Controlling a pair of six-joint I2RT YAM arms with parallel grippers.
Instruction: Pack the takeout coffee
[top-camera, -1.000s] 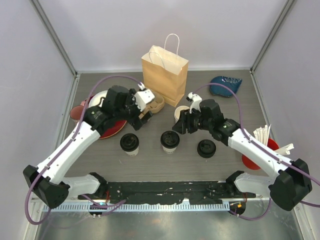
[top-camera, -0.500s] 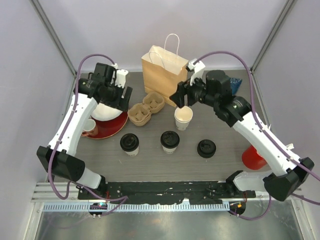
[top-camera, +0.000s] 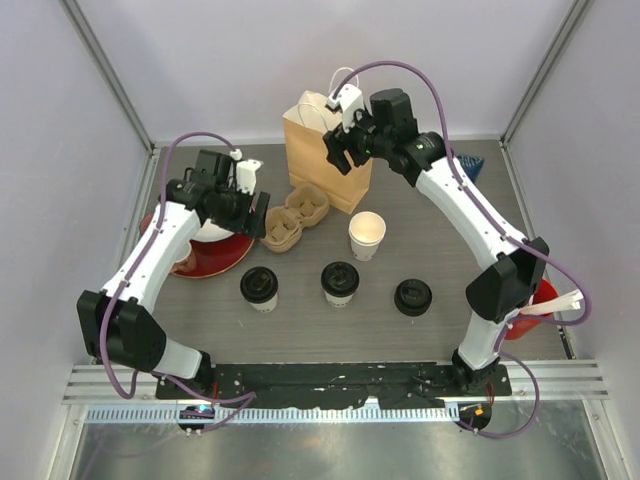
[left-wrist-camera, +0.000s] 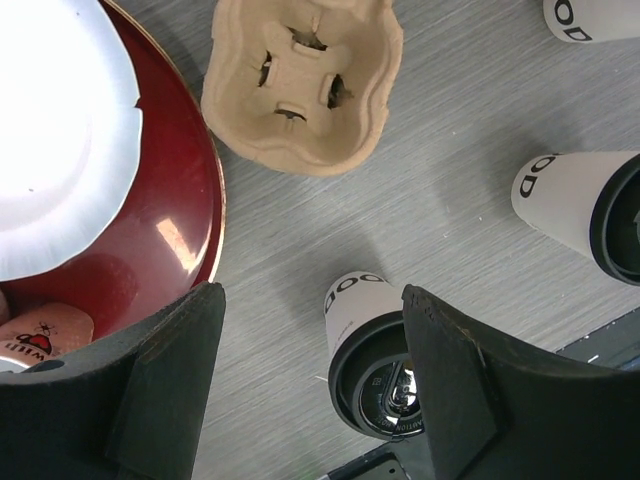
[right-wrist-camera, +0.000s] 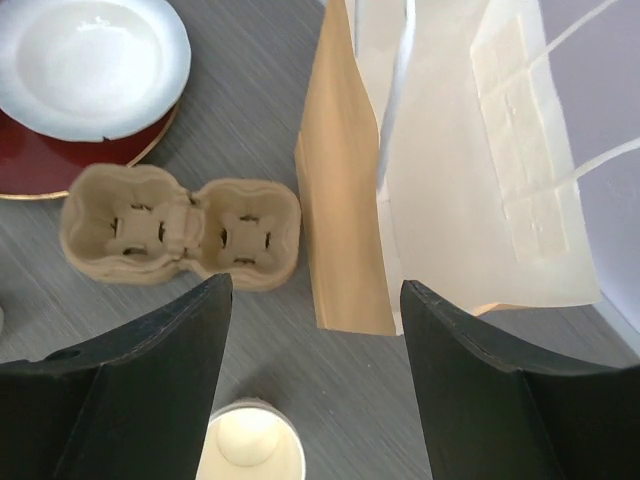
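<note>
Two white paper cups with black lids stand at the front, the left one (top-camera: 259, 287) and the middle one (top-camera: 340, 282). In the left wrist view the left cup (left-wrist-camera: 372, 345) sits just by the right finger and the other (left-wrist-camera: 585, 215) is at the right edge. My left gripper (top-camera: 262, 216) is open and empty, hovering by the cardboard cup carrier (top-camera: 293, 215). My right gripper (top-camera: 338, 152) is open and empty, high over the brown paper bag (top-camera: 328, 150). The right wrist view shows the bag's open top (right-wrist-camera: 450, 170) and the carrier (right-wrist-camera: 180, 225).
A lidless white paper cup (top-camera: 367, 235) stands in front of the bag. A stack of black lids (top-camera: 413, 296) is front right. A red plate (top-camera: 215, 258) with a white plate sits at left. A blue dish (top-camera: 462, 165) is back right, a red cup (top-camera: 515, 322) far right.
My right arm rose and swung back from above the lidless cup to over the bag. My left gripper moved down and a little left, beside the carrier.
</note>
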